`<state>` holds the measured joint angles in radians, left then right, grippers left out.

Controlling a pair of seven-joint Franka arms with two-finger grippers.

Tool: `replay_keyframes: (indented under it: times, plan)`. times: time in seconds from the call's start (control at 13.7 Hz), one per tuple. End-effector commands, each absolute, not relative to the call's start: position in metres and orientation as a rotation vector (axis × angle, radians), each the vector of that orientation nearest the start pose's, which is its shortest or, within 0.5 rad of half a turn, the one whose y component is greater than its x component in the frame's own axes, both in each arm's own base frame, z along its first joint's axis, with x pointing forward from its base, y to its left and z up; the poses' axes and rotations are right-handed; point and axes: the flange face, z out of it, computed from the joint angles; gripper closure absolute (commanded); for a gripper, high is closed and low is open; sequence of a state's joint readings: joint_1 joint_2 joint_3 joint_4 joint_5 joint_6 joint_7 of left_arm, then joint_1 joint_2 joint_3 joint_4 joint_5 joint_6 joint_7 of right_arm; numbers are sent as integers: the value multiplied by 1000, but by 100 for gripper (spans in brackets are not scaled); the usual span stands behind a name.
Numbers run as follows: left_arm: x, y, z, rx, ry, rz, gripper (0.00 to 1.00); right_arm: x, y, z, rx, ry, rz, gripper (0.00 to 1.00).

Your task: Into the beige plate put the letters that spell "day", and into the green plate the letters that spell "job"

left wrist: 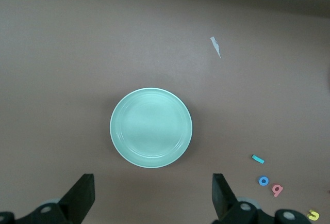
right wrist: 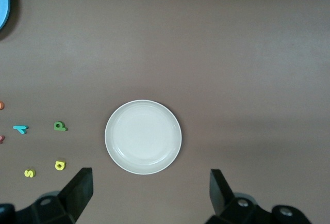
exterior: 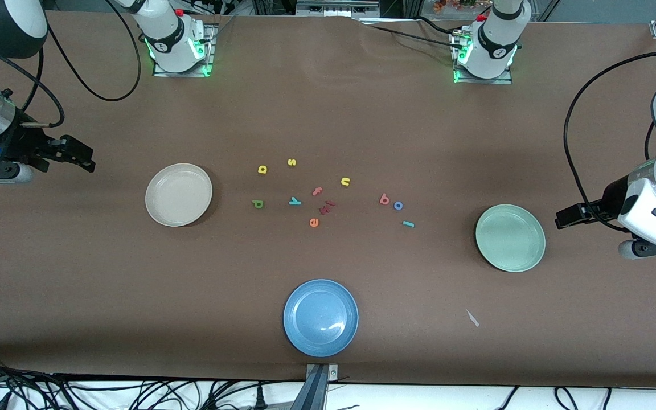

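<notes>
The beige plate (exterior: 179, 195) (right wrist: 143, 137) lies toward the right arm's end, the green plate (exterior: 510, 237) (left wrist: 151, 127) toward the left arm's end; both hold nothing. Between them lie the dark green d (exterior: 257, 203) (right wrist: 60, 126), yellow a (exterior: 262, 169) (right wrist: 60, 165) and teal y (exterior: 295, 200) (right wrist: 20, 129). Closer to the green plate sit the red-pink b (exterior: 384, 199) (left wrist: 277, 189), blue o (exterior: 398, 205) (left wrist: 263, 181) and teal l (exterior: 408, 224) (left wrist: 258, 158). My right gripper (exterior: 86, 159) (right wrist: 149, 177) hangs open beside the beige plate. My left gripper (exterior: 564, 218) (left wrist: 153, 182) hangs open beside the green plate.
A blue plate (exterior: 320, 317) sits near the front edge at mid-table. Other letters lie among the task's own: yellow s (exterior: 291, 162), yellow n (exterior: 345, 181), pink f (exterior: 318, 191), orange e (exterior: 314, 222). A paper scrap (exterior: 472, 318) lies near the green plate.
</notes>
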<state>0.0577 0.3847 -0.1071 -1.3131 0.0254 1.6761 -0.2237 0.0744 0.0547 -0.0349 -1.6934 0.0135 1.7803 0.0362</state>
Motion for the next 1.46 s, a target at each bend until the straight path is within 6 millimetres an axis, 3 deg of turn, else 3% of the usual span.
replay_keyframes:
  times: [0.0, 0.88, 1.24, 1.39]
  plan:
    - [671, -15, 525, -3136, -293, 20, 0, 580, 25, 559, -3140, -12, -51, 0]
    - [672, -10, 521, -3124, -293, 28, 0, 580, 25, 559, -3140, -12, -51, 0]
    - [671, -9, 517, -3135, -175, 43, 0, 580, 25, 559, -3140, -12, -51, 0]
    - [671, 3, 515, -3135, -196, 50, 0, 580, 26, 559, -3140, -14, -51, 0]
